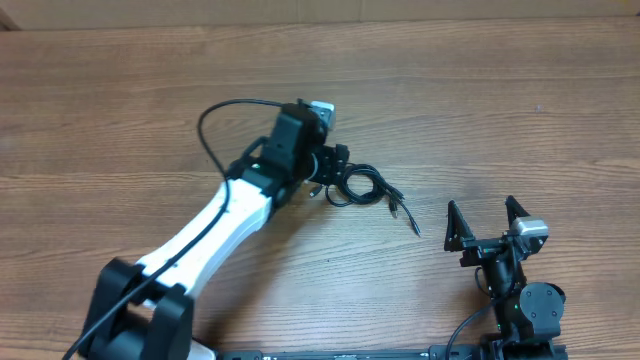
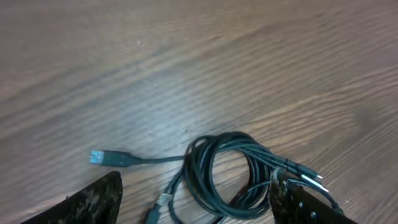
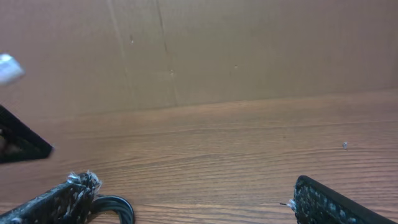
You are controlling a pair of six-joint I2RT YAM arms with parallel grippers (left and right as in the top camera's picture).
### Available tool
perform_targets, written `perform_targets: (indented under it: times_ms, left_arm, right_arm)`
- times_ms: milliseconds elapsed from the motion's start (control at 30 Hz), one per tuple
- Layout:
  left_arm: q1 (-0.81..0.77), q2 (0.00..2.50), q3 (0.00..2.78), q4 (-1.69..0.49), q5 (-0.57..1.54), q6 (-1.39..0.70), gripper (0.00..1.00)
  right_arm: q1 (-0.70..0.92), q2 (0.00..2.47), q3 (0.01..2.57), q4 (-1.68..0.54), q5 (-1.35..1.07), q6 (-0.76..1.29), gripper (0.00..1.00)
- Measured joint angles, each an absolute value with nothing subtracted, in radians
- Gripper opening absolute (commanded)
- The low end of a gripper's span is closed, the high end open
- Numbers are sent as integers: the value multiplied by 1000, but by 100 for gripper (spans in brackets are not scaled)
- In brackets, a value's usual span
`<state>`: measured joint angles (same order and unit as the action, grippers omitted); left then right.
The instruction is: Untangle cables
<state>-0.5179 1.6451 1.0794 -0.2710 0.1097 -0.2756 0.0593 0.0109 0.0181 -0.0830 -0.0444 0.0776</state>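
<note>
Now: both pincers apart, cables under my left one

Wood table (image 1: 120, 110) fills the overhead view. A brown board (image 3: 217, 50) stands behind its far edge in the right wrist view.

My left arm (image 1: 215, 225), white with black joints, reaches diagonally from the near left corner to mid-table. My right arm (image 1: 530, 305) sits at the near right, well apart from it.

Left pincer (image 1: 335, 168) is at the left edge of the cables (image 1: 362, 186). In the left wrist view it (image 2: 199, 205) is wide apart with nothing clamped. Its two fingers (image 2: 93, 202) show at the bottom corners. The cables (image 2: 227, 174) lie flat on the wood between them as a coil of several thin black loops. The right-hand finger overlaps the coil's right edge. I can't tell if it touches.

Right pincer (image 1: 485, 222) is also wide apart and holds nothing, and it stays near the cables but clear of them. In the right wrist view it (image 3: 196, 199) hangs well above bare wood and points at the board.

From the coil, two loose ends (image 1: 412, 225) trail toward my right pincer. In the left wrist view one plug (image 2: 99, 157) lies out to the left of the coil on a short straight lead. Silver tips (image 2: 316, 179) show beside the right-hand finger.
</note>
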Motion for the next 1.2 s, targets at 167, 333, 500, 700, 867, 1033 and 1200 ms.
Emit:
perform_targets:
  times_ms: [167,333,500,700,867,1033,1200]
  left_arm:
    - [-568,1730,1081,-252,80,-296,74]
    - [-595,1800,1081,-237,42,-321,68]
    - [-605,1863,1081,-194,21,-349,66]
    - [-619,1890,1082,-165,13,-376,59]
    - [-636,1919,1082,-162,3,-386,49]
    - [-638,1929,1086,-160,-6,-395,28]
    - [-638,1932,1087,-160,-8,-393,16]
  right_arm:
    - [59,11,18,-83,-44,78,100]
    - [59,11,18,-83,-44,78,100]
    - [59,11,18,-84,-45,78,100]
    - [59,11,18,-84,-45,78,100]
    - [59,11,18,-84,-44,78,100]
    - [59,11,18,-83,-45,78,100]
    - [59,11,18,-84,-45,78,100]
